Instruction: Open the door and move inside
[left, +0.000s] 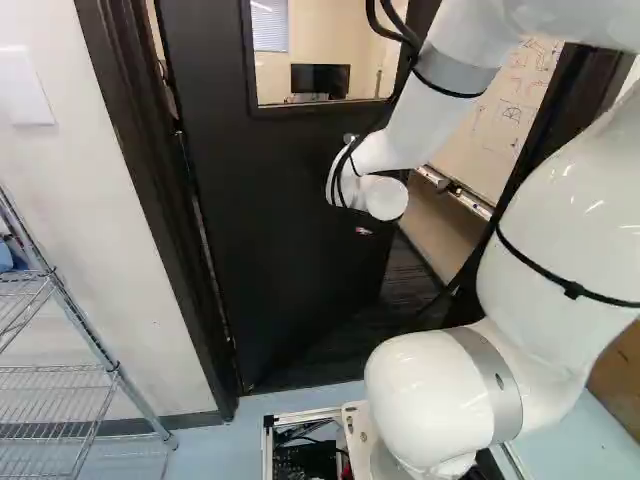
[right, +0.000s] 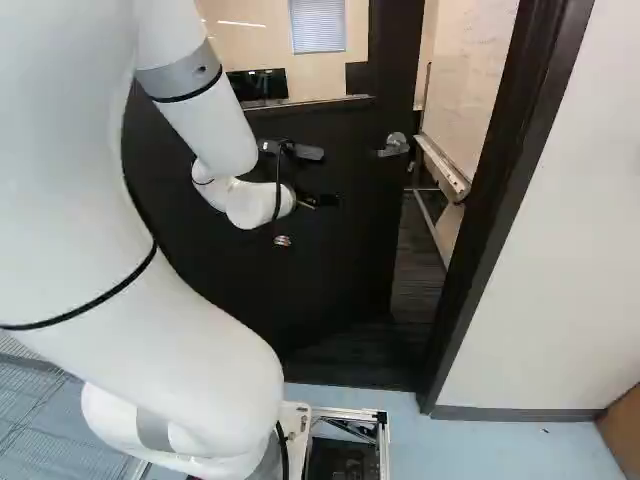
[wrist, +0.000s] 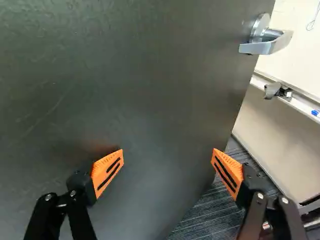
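orange pads (wrist: 108, 171) face the door (wrist: 150, 100), the jaws wide apart and gripping nothing, presumably set for pushing it. the door stands partly open ahead of the base (left: 357, 435), its lever handle (wrist: 267, 46) ungripped beyond the jaws; entry likely needs a wider gap.

door (left: 270, 250) in frame (left: 155, 190), arm (left: 570, 220) before it, whiteboard (right: 475, 90) behind to the right, wire shelf (left: 60, 369) left of frame

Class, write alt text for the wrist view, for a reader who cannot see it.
A robot's open gripper, its two orange-padded fingers wide apart, faces a dark door standing partly open. A silver lever handle sits near the door's free edge; beyond lie a whiteboard and striped dark flooring.
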